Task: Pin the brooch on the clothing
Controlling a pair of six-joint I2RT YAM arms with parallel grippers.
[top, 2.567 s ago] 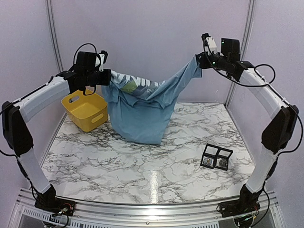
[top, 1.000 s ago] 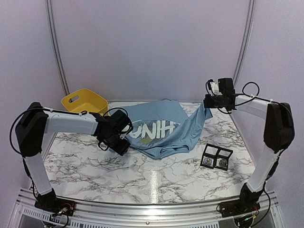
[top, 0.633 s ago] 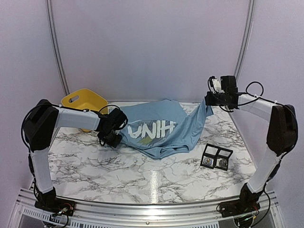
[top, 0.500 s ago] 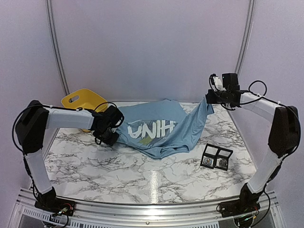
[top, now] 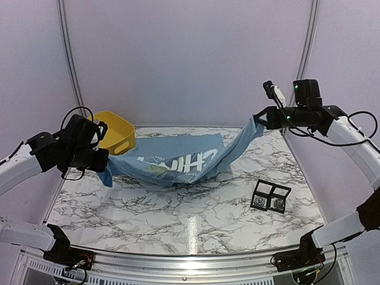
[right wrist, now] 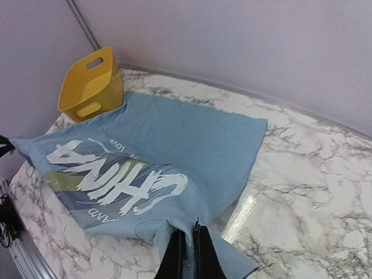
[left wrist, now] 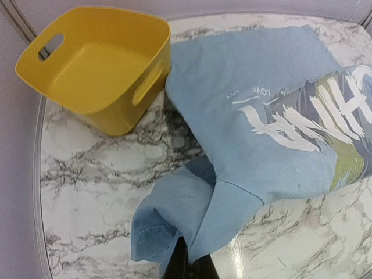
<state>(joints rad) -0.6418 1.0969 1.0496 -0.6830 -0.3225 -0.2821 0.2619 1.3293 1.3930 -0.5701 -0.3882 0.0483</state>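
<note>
Table, white marble pattern with grey veins. On it: yellow basket, far left; black two-compartment case, right; light blue T-shirt, middle resting on it.

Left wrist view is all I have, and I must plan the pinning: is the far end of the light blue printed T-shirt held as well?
Observer: Yes, the right hand is shut on the light blue printed T-shirt, holding that end above the white marble table.
Operator: Any brooch in sight?
Observer: Only a flat black two-compartment case, with something small and round in each half; too small to name.
Operator: Is the shirt over it?
Observer: No, the case lies apart from the shirt, on bare marble to its right.
</note>
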